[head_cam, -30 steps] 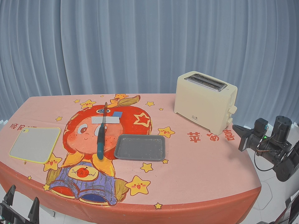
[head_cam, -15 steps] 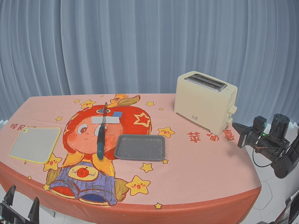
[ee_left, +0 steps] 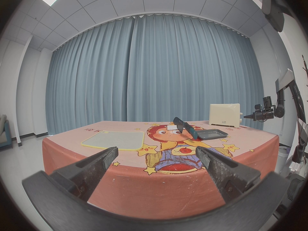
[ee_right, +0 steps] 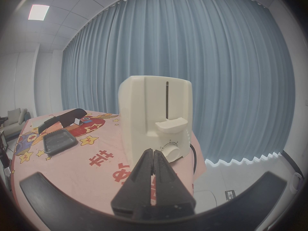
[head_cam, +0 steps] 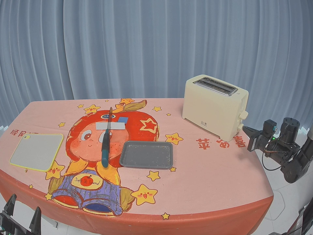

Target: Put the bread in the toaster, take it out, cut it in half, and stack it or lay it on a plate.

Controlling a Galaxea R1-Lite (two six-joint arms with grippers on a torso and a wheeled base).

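Cream toaster, head view: the toaster (head_cam: 213, 106) stands on the far right of the pink tablecloth (head_cam: 202, 180), its two top slots facing up. What lies inside them cannot be told.
Grey tray, head view: the tray (head_cam: 146, 154) lies flat near the table's middle. Just to its left is the knife (head_cam: 105, 141), teal handle toward the robot, its blade resting across a small white block (head_cam: 111, 126).
Cutting board, head view: the cutting board (head_cam: 36, 151) lies at the far left, well apart from the tray.
Right gripper, head view: the right gripper (head_cam: 245, 129) is beside the toaster's knob end, pointing at it.
Left gripper, head view: the left gripper (head_cam: 24, 203) sits low at the table's near left corner.
Left wrist view: the left gripper's fingers (ee_left: 106, 156) are spread wide with nothing between them. A gap shows between the right gripper and the toaster's side.
Right wrist view: the right gripper's fingers (ee_right: 146, 164) are pressed together, holding nothing. They aim at the round dial (ee_right: 171, 152), with the lever (ee_right: 171, 125) above it, under a dark vertical slit. A black cord (ee_right: 194, 159) runs behind the toaster.
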